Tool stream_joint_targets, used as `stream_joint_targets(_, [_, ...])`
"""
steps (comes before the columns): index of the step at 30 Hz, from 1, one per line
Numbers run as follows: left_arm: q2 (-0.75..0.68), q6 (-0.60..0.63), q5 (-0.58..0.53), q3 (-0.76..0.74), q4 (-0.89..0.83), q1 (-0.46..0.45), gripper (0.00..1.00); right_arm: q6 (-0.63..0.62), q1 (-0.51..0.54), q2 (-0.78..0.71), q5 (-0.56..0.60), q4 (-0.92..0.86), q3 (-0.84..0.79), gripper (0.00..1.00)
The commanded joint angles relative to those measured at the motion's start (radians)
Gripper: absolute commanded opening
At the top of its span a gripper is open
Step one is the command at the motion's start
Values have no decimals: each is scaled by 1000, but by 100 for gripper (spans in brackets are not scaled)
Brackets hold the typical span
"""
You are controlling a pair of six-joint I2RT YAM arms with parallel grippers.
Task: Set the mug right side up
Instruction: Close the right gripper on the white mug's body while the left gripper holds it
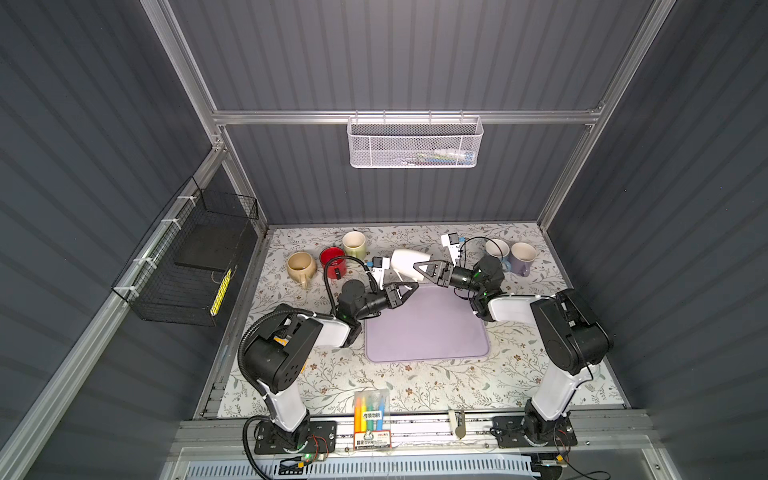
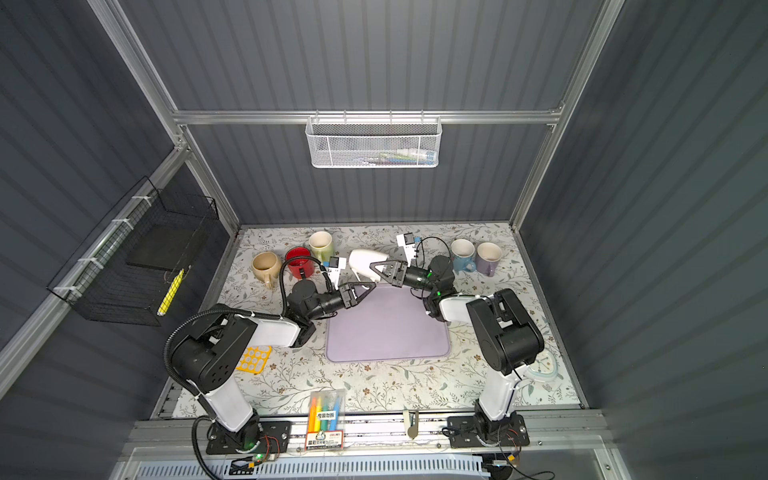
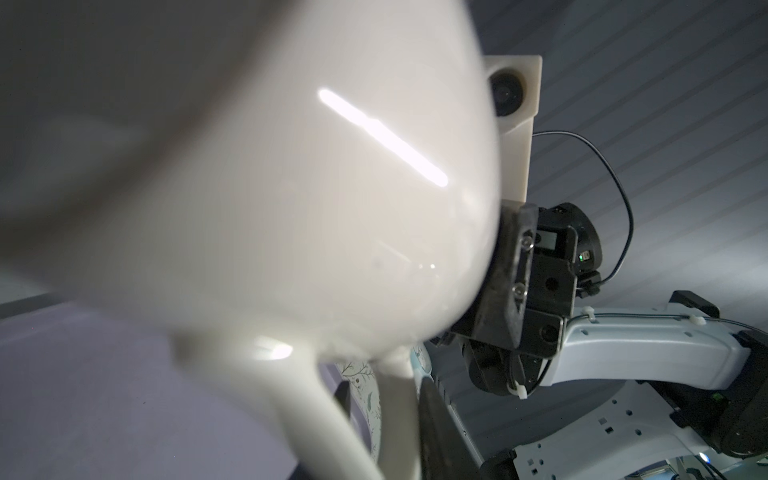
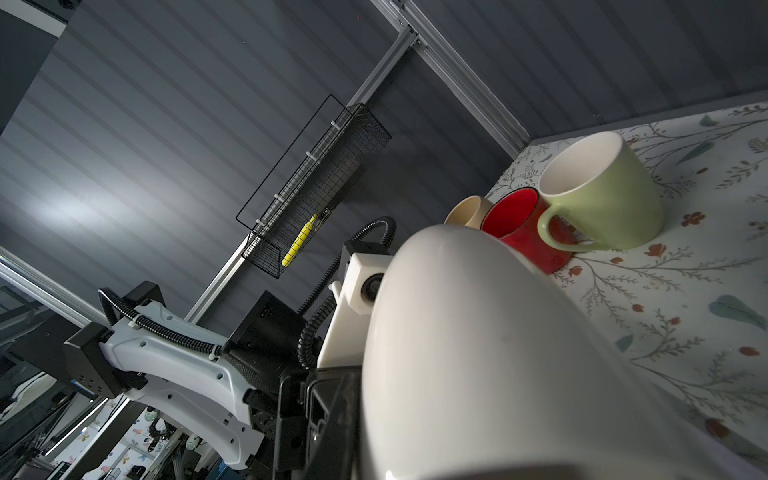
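In both top views the white mug hangs on its side in the air, just past the far edge of the purple mat. My right gripper is shut on the mug's end nearest it. The mug's mouth is hidden. My left gripper sits just under the mug at its handle. In the left wrist view the handle runs between my dark fingers, with a gap beside it. The mug body fills the lower middle of the right wrist view.
Upright mugs stand along the back: beige, red and green to the left, blue and purple to the right. A marker pack lies at the front edge. A black wire basket hangs on the left wall.
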Motion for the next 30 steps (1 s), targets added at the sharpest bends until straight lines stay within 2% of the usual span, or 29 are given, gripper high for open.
stream_joint_targets(1, [-35,63,-14,9,-41,-6,36,-5,18,0,-28,11,23,0])
stream_joint_targets(8, [-49,91,-32,2,-82,-6,51,-27,10,-4,-23,-40,-2,0])
stream_joint_targets(14, [-59,113,-48,-2,-121,-4,58,-29,-2,3,-17,-44,-21,0])
stream_joint_targets(24, [-127,174,-80,-15,-236,-4,64,-47,-21,3,-8,-61,-47,0])
stream_joint_targets(30, [-182,229,-103,-8,-336,-3,64,-100,-26,-20,-1,-137,-55,0])
